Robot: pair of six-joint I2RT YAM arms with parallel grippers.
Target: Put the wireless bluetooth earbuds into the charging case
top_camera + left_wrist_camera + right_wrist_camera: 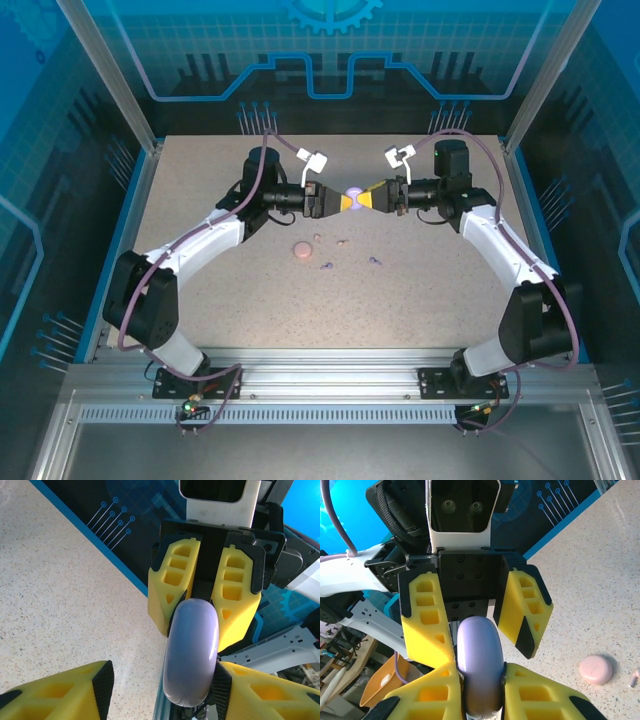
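A closed purple charging case [354, 194] hangs above the table's middle between both grippers. My right gripper [480, 667] is shut on the purple case [479, 670], one pad on each flat side. My left gripper [165, 675] is open around the same case [192, 655]: one pad lies against it, the other stands well apart. In the top view the left gripper [338, 201] and the right gripper [372, 197] meet tip to tip. Tiny earbuds lie on the table: two purple [326, 266] [375, 261] and two pale pink [318, 237] [342, 241].
A closed pink round case [300, 249] rests on the speckled table just in front of the grippers, also in the right wrist view as the pink case [595, 669] with a pale earbud [634, 679] beside it. Blue walls ring the table.
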